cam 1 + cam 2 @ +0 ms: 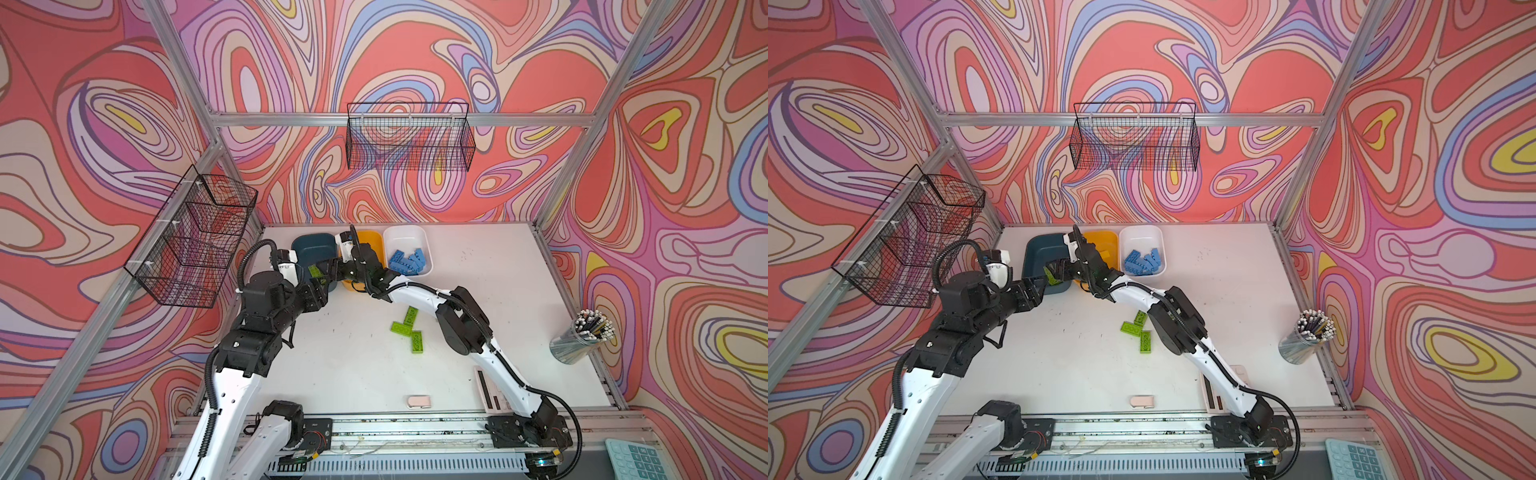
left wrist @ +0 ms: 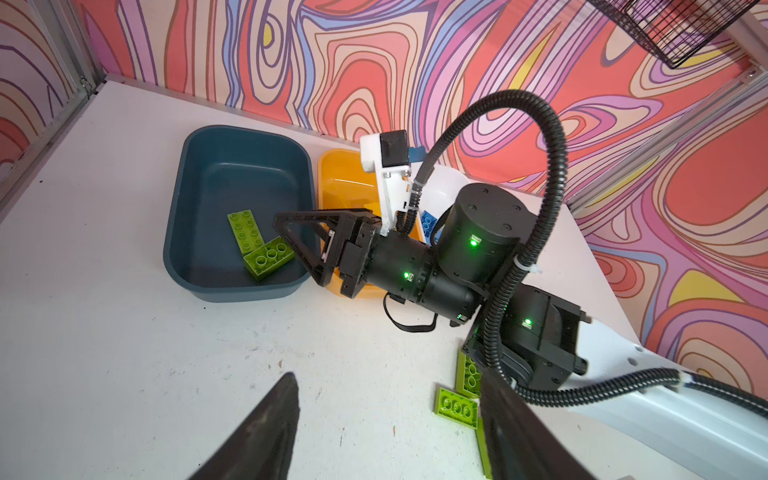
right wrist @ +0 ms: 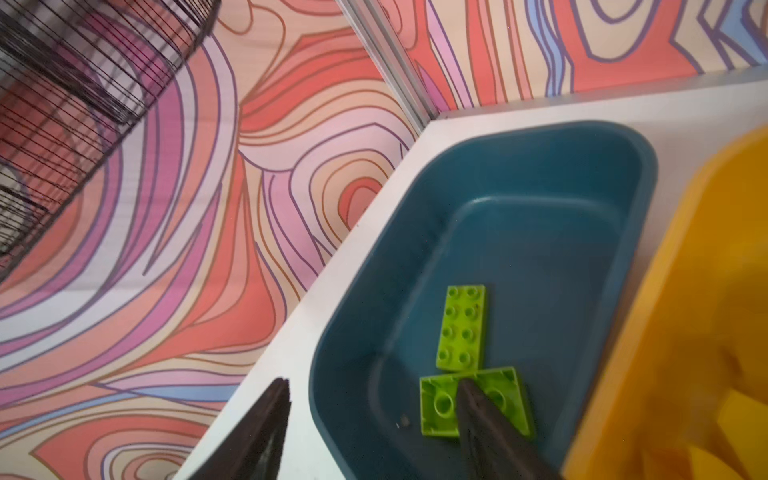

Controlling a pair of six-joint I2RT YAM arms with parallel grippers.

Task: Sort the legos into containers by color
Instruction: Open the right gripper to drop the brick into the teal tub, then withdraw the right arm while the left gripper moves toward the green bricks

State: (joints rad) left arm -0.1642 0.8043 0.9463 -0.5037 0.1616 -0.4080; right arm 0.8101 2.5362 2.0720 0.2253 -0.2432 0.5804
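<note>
right tool [image 3: 372, 384] apart over teal tub [image 2: 176, 232] holding two green legos [image 2: 249, 228], its arm [image 1: 415, 291] across yellow tub [image 2: 336, 178], left tool [image 2: 386, 378] apart, three green legos [image 1: 401, 329] loose on worktop [image 1: 353, 365]

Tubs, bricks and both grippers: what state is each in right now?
teal tub, holds two green bricks, one studs up, one underside up.
yellow tub, holds yellow bricks, mostly hidden.
white tub, holds blue bricks.
loose green bricks, three on table, unsorted.
right gripper, open, empty, over the teal tub.
left gripper, open, empty, above table.
</note>
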